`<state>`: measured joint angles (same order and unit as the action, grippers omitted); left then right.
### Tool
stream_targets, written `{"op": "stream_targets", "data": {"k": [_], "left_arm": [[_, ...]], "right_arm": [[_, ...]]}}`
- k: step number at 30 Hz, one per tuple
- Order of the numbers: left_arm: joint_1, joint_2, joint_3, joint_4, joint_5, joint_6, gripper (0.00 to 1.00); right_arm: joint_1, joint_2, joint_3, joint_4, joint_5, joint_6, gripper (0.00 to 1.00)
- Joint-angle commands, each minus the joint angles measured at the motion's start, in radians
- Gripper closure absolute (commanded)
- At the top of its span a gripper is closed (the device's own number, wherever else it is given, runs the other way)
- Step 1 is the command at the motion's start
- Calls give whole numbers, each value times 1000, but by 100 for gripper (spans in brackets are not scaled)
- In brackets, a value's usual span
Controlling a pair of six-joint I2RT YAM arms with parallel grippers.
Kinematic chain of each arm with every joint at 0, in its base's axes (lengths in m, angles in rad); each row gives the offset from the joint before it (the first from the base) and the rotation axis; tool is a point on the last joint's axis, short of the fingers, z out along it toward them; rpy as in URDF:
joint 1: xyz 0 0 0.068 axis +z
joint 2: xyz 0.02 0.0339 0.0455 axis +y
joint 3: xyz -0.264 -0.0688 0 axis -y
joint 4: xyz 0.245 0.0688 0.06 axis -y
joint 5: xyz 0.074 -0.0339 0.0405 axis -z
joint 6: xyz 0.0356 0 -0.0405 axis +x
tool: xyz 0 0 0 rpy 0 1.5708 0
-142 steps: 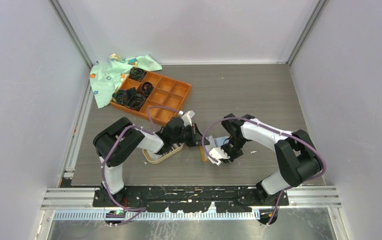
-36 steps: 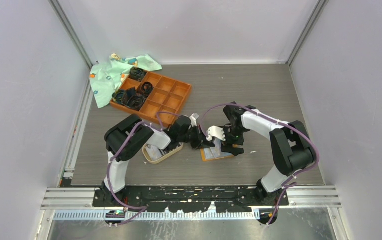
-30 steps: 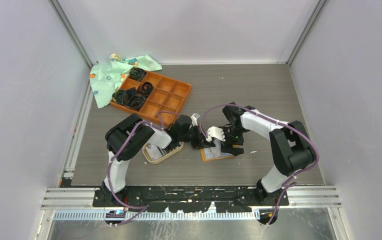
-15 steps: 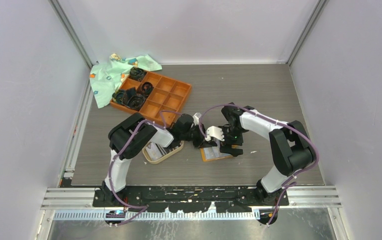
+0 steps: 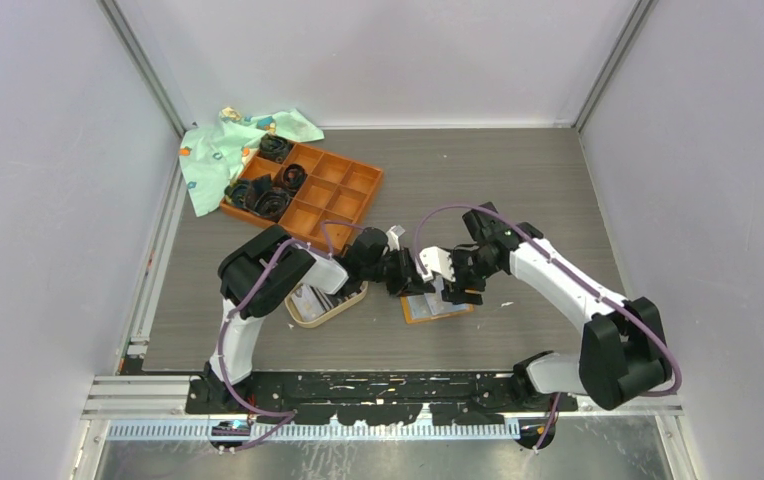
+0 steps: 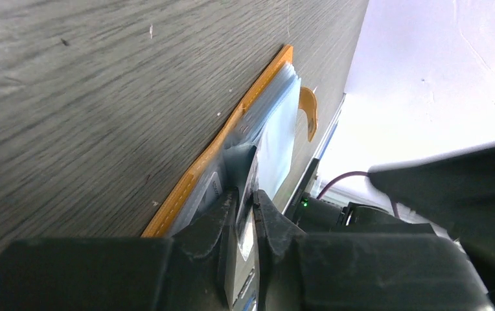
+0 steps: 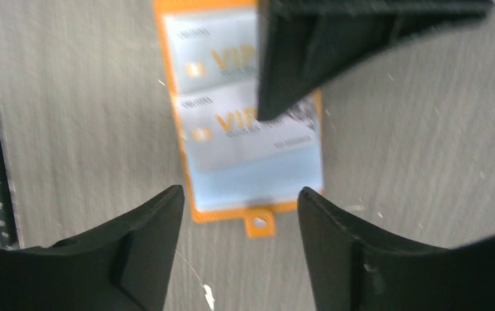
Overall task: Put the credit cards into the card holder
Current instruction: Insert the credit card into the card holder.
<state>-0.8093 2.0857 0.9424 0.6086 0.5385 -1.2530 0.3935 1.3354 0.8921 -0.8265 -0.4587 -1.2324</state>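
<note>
Card holder [image 6: 232,122] lay at 1 o'clock from L gripper [image 6: 245,201], long axis same way. It pinched a credit card [image 6: 246,236]; R gripper [image 7: 240,194] spread wide, empty.

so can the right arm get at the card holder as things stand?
Probably yes. The right gripper hangs open directly above the card holder, whose near edge and snap tab lie bare. The left gripper, pinching a credit card at a pocket, overlaps only one corner.
</note>
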Motion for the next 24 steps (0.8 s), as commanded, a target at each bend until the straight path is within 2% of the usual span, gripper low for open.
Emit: {"op": "stream_targets", "data": {"k": [1, 5, 6, 14, 19, 24], "left_arm": [[-1, 31, -2, -88, -14, 34, 84], [-1, 27, -5, -85, -14, 36, 83], [-1, 27, -6, -85, -15, 36, 83], [-1, 29, -12, -77, -13, 36, 81], [-1, 27, -15, -75, -11, 38, 81], [-1, 28, -16, -73, -11, 37, 80]], "right_arm": [[38, -51, -60, 13, -241, -132, 44], [129, -53, -88, 83, -220, -105, 94], [158, -54, -96, 117, -198, -85, 98], [333, 8, -150, 365, 46, 50, 99], [365, 49, -155, 440, 148, 104, 99], [370, 88, -143, 445, 208, 116, 99]]}}
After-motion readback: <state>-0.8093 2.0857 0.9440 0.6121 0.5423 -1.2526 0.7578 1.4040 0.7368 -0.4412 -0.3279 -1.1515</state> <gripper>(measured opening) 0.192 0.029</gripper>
